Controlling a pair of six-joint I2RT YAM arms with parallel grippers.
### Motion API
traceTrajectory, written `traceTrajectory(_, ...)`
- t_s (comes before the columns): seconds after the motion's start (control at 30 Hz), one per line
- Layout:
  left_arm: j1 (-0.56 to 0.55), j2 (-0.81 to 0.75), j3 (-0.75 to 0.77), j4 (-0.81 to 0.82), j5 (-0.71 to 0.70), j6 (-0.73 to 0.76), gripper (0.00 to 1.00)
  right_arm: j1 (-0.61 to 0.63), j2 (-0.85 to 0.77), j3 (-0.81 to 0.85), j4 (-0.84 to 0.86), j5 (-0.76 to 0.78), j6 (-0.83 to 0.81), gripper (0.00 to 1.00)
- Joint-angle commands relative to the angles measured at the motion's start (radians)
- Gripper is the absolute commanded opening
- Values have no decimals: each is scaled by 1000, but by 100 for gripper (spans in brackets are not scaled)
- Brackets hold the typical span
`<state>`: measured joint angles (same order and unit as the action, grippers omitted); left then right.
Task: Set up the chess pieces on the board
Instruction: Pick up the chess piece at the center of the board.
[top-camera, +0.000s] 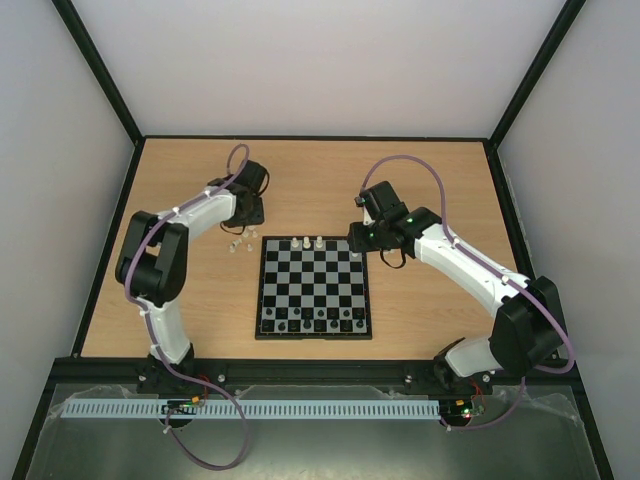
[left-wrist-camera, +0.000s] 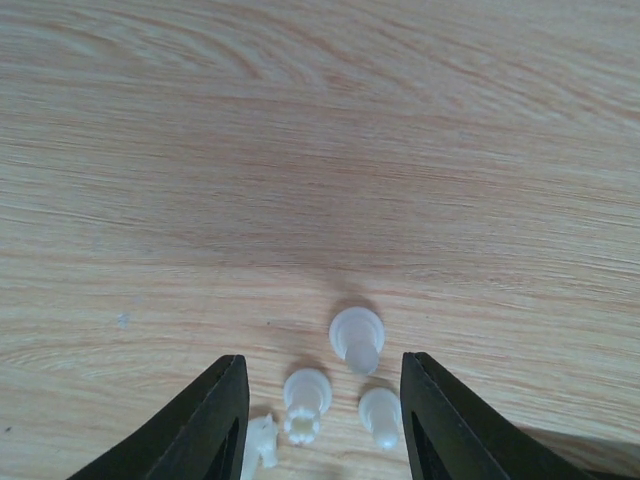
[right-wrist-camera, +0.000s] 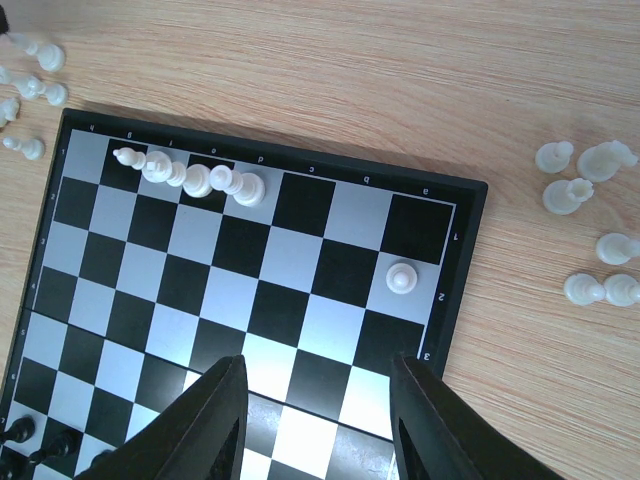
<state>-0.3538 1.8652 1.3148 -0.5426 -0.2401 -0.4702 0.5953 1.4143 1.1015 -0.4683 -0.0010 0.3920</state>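
Note:
The board (top-camera: 314, 288) lies mid-table, with several whitish pieces (top-camera: 308, 243) on its far row and black pieces along its near row. In the right wrist view the board (right-wrist-camera: 300, 215) carries a row of white pieces (right-wrist-camera: 195, 178) and one lone pawn (right-wrist-camera: 401, 277). My right gripper (right-wrist-camera: 315, 420) is open and empty above the board's far right part. My left gripper (left-wrist-camera: 322, 425) is open over the table left of the board, with several loose whitish pieces between its fingers: one (left-wrist-camera: 357, 338) ahead, two (left-wrist-camera: 305, 403) (left-wrist-camera: 381, 414) farther in.
More loose whitish pieces lie on the wood right of the board (right-wrist-camera: 590, 230) and beyond its other far corner (right-wrist-camera: 30, 85). In the top view a small cluster (top-camera: 238, 243) lies left of the board. Black-framed walls enclose the table.

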Motion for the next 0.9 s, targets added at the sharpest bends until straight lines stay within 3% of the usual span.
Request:
traceTrajectory(0.0,6,50,6,27,17,-2,42,3,0,-4,-24,-18,-10,40)
traceTrajectory(0.2,6,91,28,35,13,1,36,2,0,-8,-21,-18,-10,40)
traceTrajectory(0.43,6,117,32,36,15,4,12,3,3,-10,-15,-22,-9,40)
traceTrajectory(0.57,4,106,39,25,7,2,4,3,5,-9,-15,-23,-10,40)
traceTrajectory(0.7,-30,66,70,-22,-25,4,2,3,3,-8,-16,-19,-10,40)
traceTrajectory(0.87,-150,16,201,-127,-18,22,3,3,-11,3,-33,-9,-10,40)
